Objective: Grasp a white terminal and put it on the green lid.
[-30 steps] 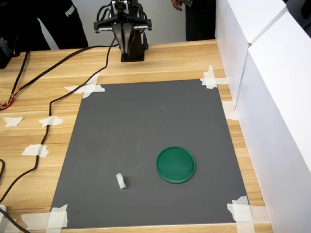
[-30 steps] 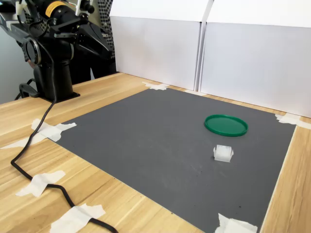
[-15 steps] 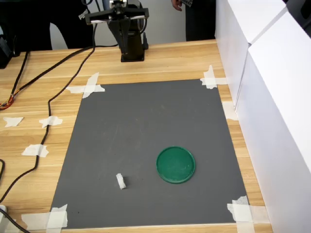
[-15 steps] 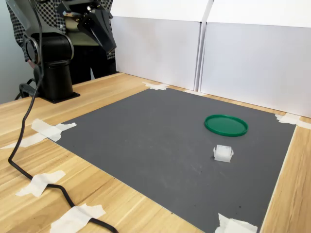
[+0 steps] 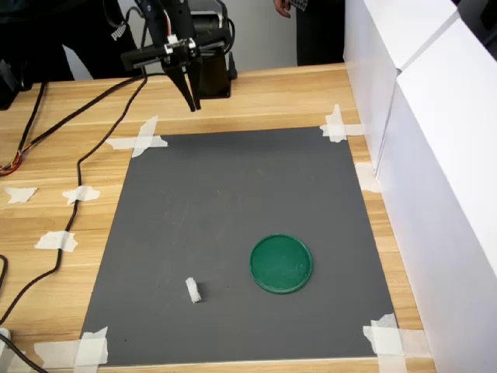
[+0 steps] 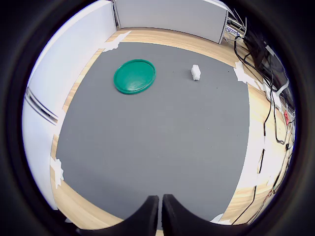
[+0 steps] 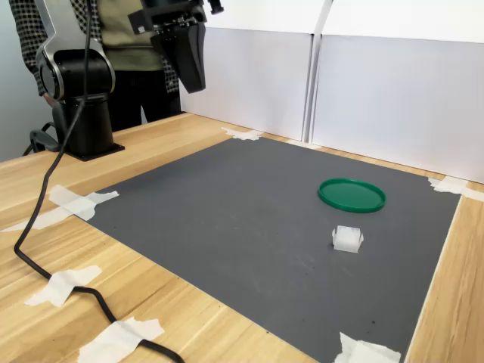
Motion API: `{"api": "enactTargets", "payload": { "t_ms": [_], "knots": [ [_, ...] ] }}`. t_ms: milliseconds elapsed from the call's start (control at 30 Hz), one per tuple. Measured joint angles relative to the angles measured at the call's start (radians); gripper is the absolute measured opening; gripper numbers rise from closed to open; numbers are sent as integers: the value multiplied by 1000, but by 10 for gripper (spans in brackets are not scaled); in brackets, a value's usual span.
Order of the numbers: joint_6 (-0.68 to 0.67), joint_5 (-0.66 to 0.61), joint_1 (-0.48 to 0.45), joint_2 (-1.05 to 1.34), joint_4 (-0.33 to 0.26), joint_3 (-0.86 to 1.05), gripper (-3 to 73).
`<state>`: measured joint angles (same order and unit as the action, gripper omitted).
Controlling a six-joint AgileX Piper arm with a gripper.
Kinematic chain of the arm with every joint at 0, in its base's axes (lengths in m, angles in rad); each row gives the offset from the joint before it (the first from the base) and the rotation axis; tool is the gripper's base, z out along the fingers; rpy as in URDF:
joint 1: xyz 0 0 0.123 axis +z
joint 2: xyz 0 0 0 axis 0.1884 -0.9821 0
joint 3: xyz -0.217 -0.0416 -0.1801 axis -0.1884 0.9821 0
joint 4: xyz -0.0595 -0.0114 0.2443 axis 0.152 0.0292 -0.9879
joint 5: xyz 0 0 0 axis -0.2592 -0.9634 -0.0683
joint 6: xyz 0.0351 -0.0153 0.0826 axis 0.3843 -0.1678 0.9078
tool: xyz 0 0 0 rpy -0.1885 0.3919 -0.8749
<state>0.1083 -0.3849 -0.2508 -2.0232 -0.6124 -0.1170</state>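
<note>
While the gripper (image 5: 189,102) hangs empty, fingers pinched together, over the mat's far edge, the approach is on: the terminal (image 5: 193,290) sits at the lid's (image 5: 280,263) eight o'clock, so reach and open.

Most of the arm is chopped off by the top edge in both exterior views, so you only get the gripper (image 5: 191,99) and a bit of wrist above the gray mat (image 5: 233,233), plus the arm's base and lower part. In the wrist view a dark round border eats the corners, and the finger (image 6: 147,216) bases run off the edge. The white terminal (image 5: 193,290) is tiny next to the green lid (image 5: 280,263), so its stepped shape doesn't read. The person (image 7: 128,60) behind the arm base (image 7: 79,121) is cropped at the chest, and the black cable (image 7: 45,249) runs off the frame.
</note>
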Motion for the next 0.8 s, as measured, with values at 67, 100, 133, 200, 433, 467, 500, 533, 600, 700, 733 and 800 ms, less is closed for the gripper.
{"api": "enactTargets", "payload": {
  "t_ms": [67,100,133,200,433,467,500,533,600,700,733,800],
  "knots": [
    [-11,1,0,-50,7,-33,91],
    [-14,1,0,-69,10,-52,126],
    [-15,2,0,-93,15,-70,165],
    [-15,2,0,-140,33,-109,263],
    [-15,-54,0,-294,119,-283,600],
    [-17,-72,0,-315,127,-317,633],
    [-18,-89,0,-334,132,-353,660],
    [-22,-110,0,-353,135,-391,680],
    [-23,-147,0,-387,135,-465,702],
    [-43,-217,0,-441,128,-577,713],
    [-58,-236,0,-459,123,-606,713],
    [-84,-254,0,-491,113,-648,713]
  ]
}}
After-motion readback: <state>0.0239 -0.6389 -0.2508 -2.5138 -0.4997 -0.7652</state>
